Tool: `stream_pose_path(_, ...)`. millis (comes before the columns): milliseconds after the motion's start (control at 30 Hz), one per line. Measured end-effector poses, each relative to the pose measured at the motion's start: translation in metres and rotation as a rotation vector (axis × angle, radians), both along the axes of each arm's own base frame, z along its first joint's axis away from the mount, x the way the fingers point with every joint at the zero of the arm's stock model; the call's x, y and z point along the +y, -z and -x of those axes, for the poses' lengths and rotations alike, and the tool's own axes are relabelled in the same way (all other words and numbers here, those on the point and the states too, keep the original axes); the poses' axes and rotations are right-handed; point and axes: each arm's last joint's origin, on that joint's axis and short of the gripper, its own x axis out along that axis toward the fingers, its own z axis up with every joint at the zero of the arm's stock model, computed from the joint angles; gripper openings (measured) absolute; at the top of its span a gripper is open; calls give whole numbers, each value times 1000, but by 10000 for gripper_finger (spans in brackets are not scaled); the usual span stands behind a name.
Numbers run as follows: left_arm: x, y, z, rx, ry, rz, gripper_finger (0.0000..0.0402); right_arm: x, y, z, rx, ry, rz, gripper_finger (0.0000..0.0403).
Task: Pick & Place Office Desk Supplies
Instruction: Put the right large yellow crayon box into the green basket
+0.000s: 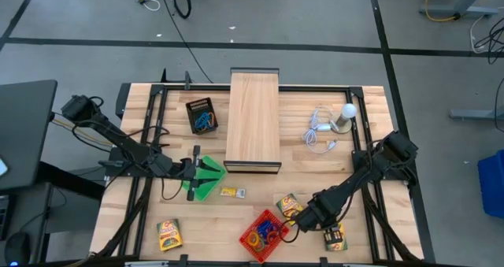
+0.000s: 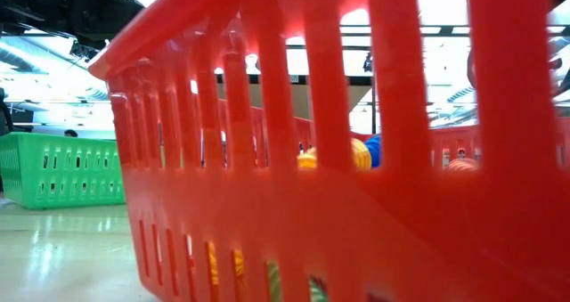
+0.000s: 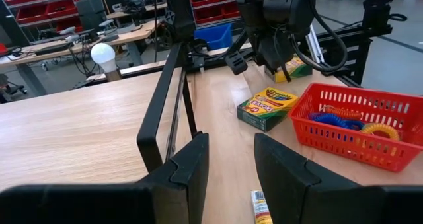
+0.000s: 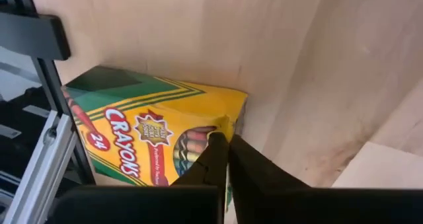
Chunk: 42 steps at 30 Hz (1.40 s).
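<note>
A red basket (image 1: 264, 235) (image 3: 360, 128) near the table's near edge holds coloured loops (image 3: 344, 121). Three crayon boxes lie flat: one (image 1: 289, 205) (image 3: 268, 107) beside the basket, one (image 1: 335, 237) (image 4: 152, 135) by the right rail, one (image 1: 168, 234) near left. A small yellow piece (image 1: 232, 192) lies mid-table. A black box (image 1: 202, 116) also holds loops. My left gripper (image 1: 191, 176) (image 3: 230, 161) is open, over the green basket (image 1: 206, 176). My right gripper (image 1: 303, 217) (image 4: 227, 145) is shut, to the right of the red basket. My right gripper's shut fingertips (image 4: 218, 148) stand over the crayon box's edge (image 4: 231, 115), near a corner, coming from above. Whether they touch the box, I cannot tell. The box lies flat on the table beside the black rail.
A long pale wooden box (image 1: 253, 121) stands mid-table, and its top (image 3: 79, 128) fills the left part of the left wrist view. A white bulb (image 1: 346, 113) with a coiled cable sits far right. Black frame rails (image 1: 358, 153) run along both sides. In the low view the red basket's wall (image 2: 356, 204) blocks most of the picture.
</note>
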Motion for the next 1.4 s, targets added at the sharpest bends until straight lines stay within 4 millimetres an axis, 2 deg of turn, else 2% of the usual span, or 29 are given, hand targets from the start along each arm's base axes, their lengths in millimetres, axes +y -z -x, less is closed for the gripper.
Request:
stream_pose_path(200, 0, 0, 0, -1, -7, -3, 129, 7, -8, 0, -16, 2, 70, 2)
stream_pose_path(433, 0, 0, 0, -1, -7, -4, 129, 21, -31, -4, -105, 28, 182, 1)
stream_pose_path(733, 0, 0, 0, -1, -8, -4, 129, 34, -55, 1, -216, 78, 344, 0)
stream_pose_path(1033, 0, 0, 0, -1, -8, -4, 129, 38, -60, 13, -253, 107, 481, 0)
stream_pose_path(1400, 1, 0, 0, -3, -27, -7, 129, 27, -64, 24, -235, 121, 677, 0)
